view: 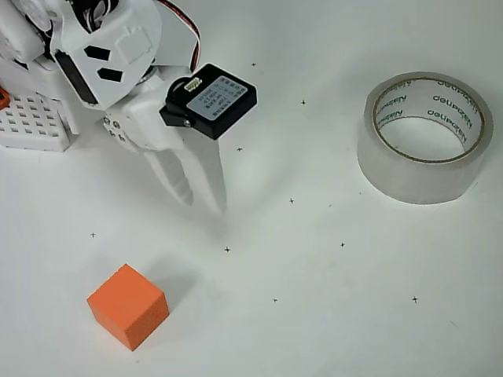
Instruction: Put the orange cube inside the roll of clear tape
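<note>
The orange cube (127, 305) sits on the white table at the lower left of the overhead view. The roll of clear tape (425, 136) lies flat at the upper right, its hole facing up and holding nothing. My white gripper (202, 202) hangs over the table in the upper left part, its fingers pointing down the picture toward the cube. The two fingertips stand a little apart with nothing between them. The cube lies below and to the left of the fingertips, well apart from them.
A white perforated block (33, 123) with a small orange tab (3, 97) stands at the left edge beside the arm's base. Small black cross marks dot the table between the cube and the tape roll.
</note>
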